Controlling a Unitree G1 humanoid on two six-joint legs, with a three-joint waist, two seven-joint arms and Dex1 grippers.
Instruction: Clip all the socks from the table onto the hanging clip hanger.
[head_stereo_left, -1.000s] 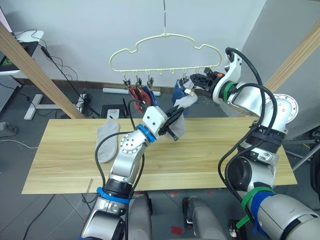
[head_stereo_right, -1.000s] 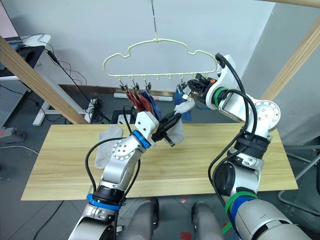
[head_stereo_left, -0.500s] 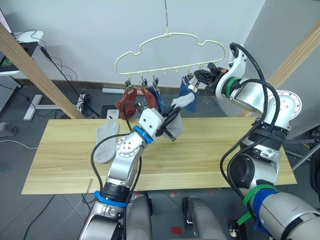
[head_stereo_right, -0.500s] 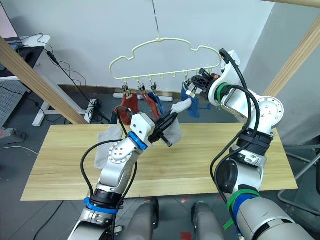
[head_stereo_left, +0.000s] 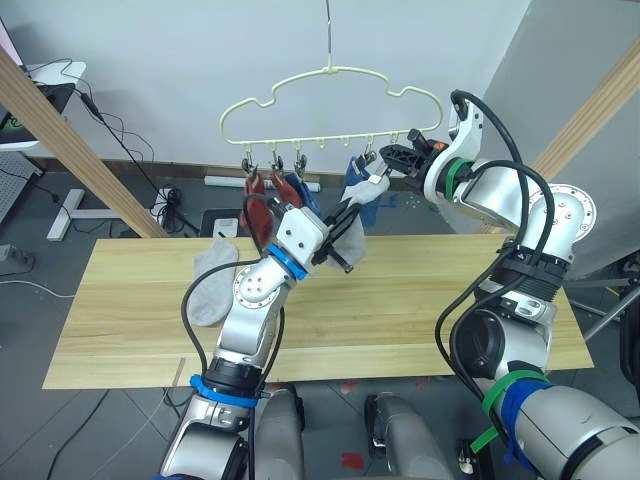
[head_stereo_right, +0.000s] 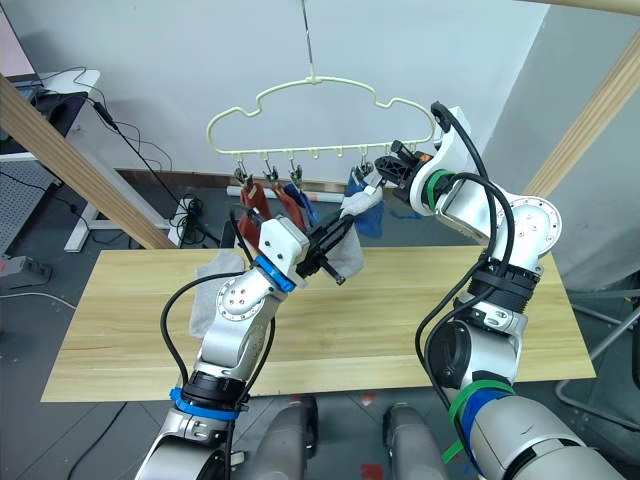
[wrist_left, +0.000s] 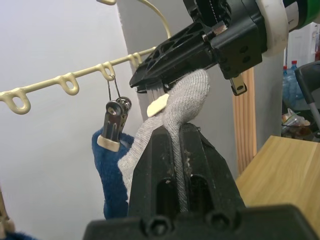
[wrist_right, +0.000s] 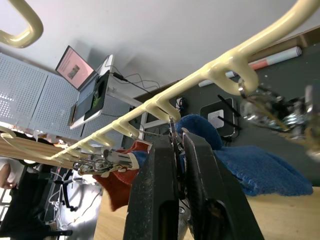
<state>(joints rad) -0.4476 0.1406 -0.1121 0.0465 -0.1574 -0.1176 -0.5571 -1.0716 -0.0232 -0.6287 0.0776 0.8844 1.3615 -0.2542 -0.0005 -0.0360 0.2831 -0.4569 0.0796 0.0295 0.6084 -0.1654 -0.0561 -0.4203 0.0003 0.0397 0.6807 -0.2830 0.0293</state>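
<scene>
Gripping a light grey sock (wrist_left: 176, 107), the left end effector (head_stereo_left: 345, 215) is closed and raised to the clip hanger (head_stereo_left: 330, 100). The right end effector (head_stereo_left: 385, 158) is pinched onto a clip (wrist_right: 172, 137), largely hidden. Another grey sock (head_stereo_left: 212, 280) lies on the desk (head_stereo_left: 420, 300).

Silver arms, black cables, blue, green bands
</scene>
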